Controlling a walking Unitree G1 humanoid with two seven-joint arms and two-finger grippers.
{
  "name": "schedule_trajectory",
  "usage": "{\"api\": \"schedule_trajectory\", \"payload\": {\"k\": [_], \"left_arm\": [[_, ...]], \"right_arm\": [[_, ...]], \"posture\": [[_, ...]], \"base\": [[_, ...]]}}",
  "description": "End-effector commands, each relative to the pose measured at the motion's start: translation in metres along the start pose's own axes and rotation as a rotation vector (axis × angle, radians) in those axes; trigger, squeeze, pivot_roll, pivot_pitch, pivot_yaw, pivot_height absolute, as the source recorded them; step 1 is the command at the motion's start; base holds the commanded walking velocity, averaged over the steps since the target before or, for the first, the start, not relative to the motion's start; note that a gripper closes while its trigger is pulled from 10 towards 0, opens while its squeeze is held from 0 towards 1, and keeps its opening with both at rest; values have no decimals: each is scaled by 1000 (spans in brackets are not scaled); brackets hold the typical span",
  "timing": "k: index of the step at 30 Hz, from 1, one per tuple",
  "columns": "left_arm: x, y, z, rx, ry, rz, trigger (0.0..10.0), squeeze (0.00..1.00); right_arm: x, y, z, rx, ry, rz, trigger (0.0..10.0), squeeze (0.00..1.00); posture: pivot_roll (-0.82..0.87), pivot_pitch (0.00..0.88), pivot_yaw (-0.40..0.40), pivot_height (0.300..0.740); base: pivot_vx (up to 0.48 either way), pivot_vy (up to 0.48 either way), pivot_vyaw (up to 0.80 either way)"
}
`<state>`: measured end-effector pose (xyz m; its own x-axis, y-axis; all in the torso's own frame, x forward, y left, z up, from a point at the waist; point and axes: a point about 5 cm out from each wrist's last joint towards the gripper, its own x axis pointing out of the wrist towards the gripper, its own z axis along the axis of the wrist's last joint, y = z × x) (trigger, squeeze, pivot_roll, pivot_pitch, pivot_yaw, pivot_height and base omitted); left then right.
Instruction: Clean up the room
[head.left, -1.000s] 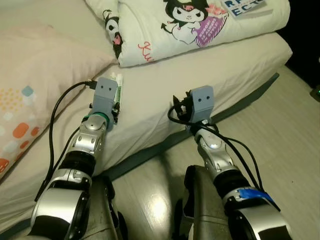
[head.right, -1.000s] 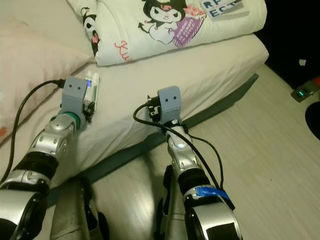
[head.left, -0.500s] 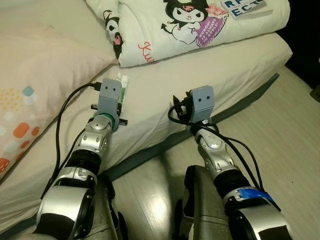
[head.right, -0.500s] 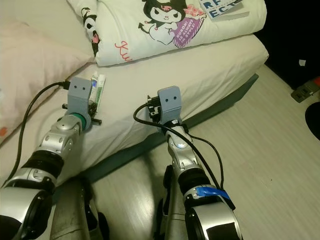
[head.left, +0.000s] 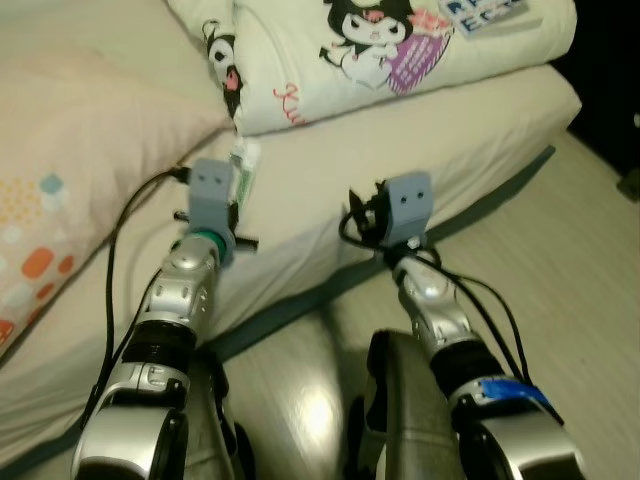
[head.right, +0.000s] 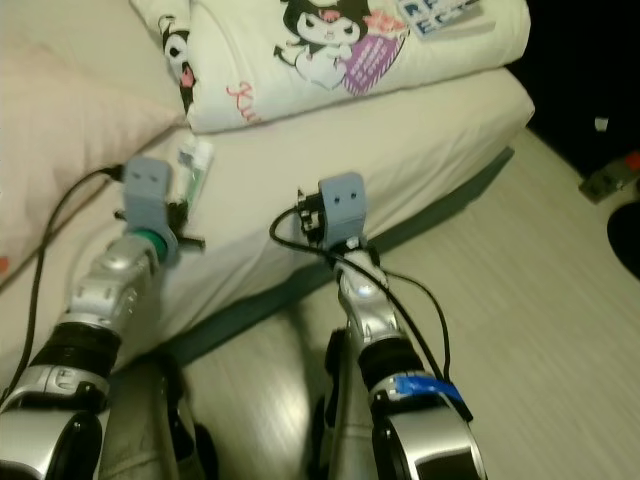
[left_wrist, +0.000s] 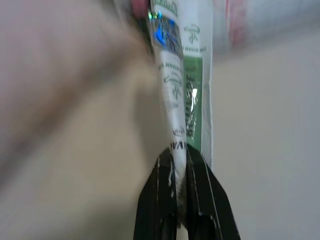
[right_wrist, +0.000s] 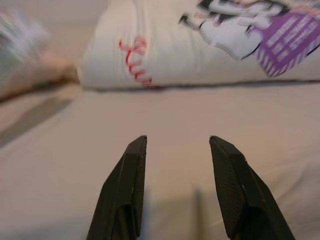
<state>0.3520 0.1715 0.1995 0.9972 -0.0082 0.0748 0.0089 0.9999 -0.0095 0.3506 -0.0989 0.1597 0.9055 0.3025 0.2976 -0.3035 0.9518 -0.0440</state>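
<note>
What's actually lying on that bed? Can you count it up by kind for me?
Pillows: 2, the cartoon-print pillow and the pink dotted pillow
Green-and-white tubes: 2, one pinched in the left gripper
Books: 1, the book
Total: 5

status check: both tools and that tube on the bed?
Left tool shut on green-and-white tube over beige bed sheet. Right tool open, empty, above the sheet. Nothing blocking.
</note>
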Motion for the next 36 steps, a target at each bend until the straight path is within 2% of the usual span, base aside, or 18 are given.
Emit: {"api": "schedule_trajectory", "payload": {"k": [1,3,6,10,24,36], "left_arm": [[-6,4,9,-12,-37,5,10000,0],[-18,3,27,-18,-110,-13,10000,0],[-21,-1,35,-19,-140,-30,10000,0],[-25,-18,53,-18,-204,-92,10000,0],[-28,-23,58,-10,-189,-117,10000,0],[-27,-30,58,-9,-169,-134,10000,0]], "right_arm": [[-3,1,0,23,-4,1,10000,0],[-11,1,1,-2,-7,-6,10000,0],[-15,-1,-1,-5,1,-20,10000,0],[-27,-3,-3,-7,9,-38,10000,0],[-34,-5,8,-18,2,-48,10000,0],[-36,-4,10,-20,18,-48,10000,0]], "posture": [[-3,187,8,540],[-2,181,4,540],[-2,167,-6,545],[-16,143,-12,565],[-31,115,-13,604],[-28,106,-15,658]], "base": [[0,0,0],[0,0,0],[0,0,0],[0,0,0],[0,0,0],[0,0,0]]}}
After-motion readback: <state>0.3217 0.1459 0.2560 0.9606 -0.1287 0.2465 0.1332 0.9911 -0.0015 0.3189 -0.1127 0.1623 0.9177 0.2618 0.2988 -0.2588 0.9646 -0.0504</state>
